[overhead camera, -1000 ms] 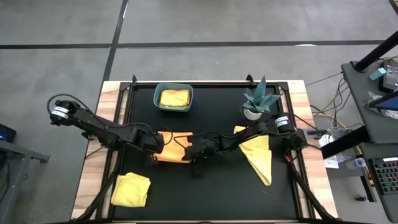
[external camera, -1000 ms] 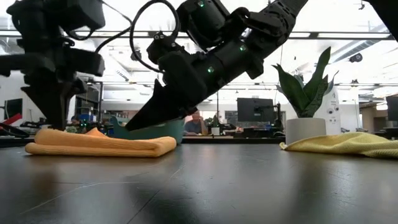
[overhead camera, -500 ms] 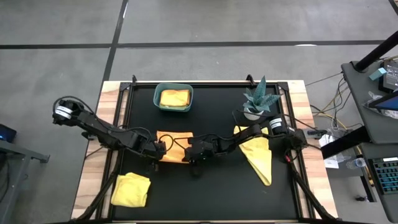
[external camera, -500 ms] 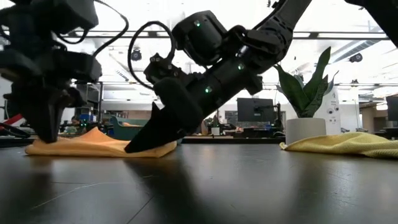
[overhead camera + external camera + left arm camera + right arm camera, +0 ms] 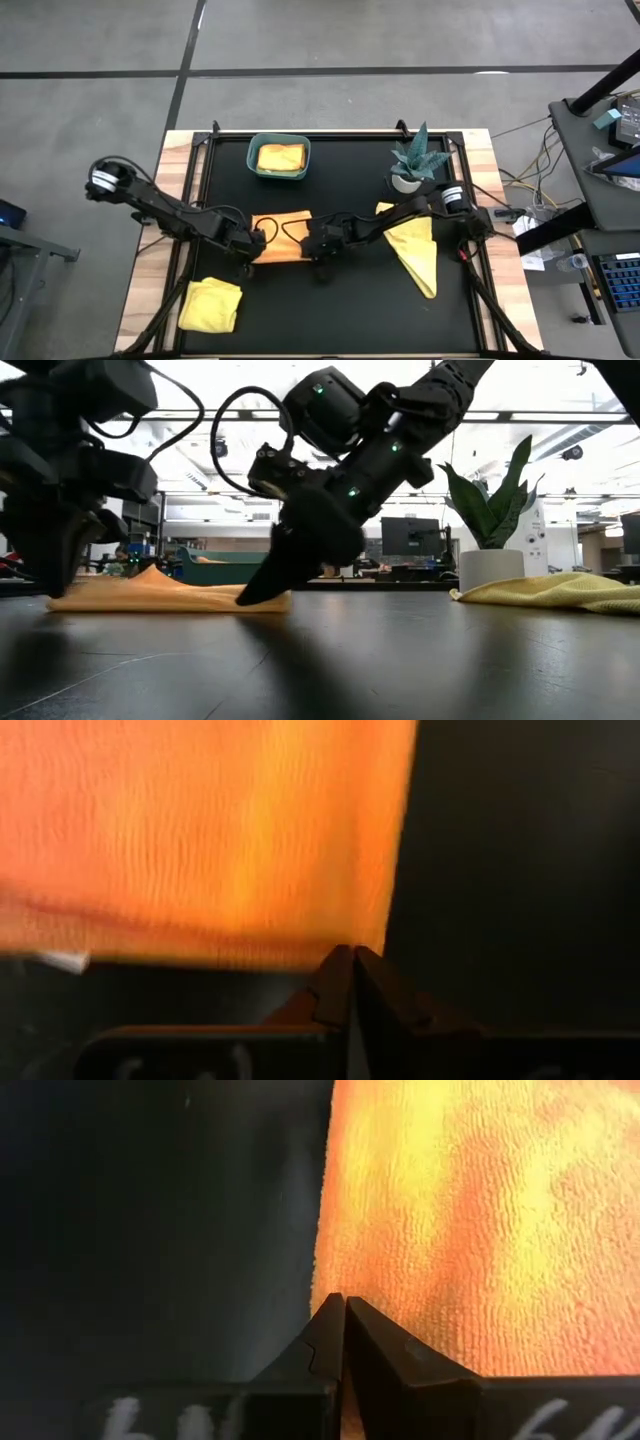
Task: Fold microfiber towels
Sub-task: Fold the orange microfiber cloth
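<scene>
An orange towel [image 5: 282,236] lies flat on the black mat at mid-table, with a low bump [image 5: 150,572] in it. My left gripper [image 5: 247,255] is shut at the towel's near left corner. My right gripper [image 5: 317,250] is shut at its near right corner. A second, yellow towel [image 5: 415,250] lies spread toward the right. A folded yellow towel [image 5: 210,305] sits at the near left. Another yellow one [image 5: 280,157] lies in the teal bin. My left gripper [image 5: 351,952] sets its shut fingertips on the orange towel's corner [image 5: 375,942], coming steeply from above. No cloth shows between the fingers. The corner lies on the table. My right gripper [image 5: 343,1298] presses its shut tips [image 5: 250,597] onto the towel's side edge [image 5: 332,1280] near the corner, slanting down from the right. No cloth shows between these fingers either. The cloth lies flat under them.
The teal bin [image 5: 254,160] stands at the far middle and a potted plant [image 5: 412,160] at the far right. Black frame rails [image 5: 190,200] run along the mat's sides. Bare mat [image 5: 330,310] lies toward the near edge.
Both grippers have tipped steeper. The left one has also sunk toward the table. The orange towel, a thick folded bundle a second ago, now lies lower and flatter, with only a small bump left near its left end.
</scene>
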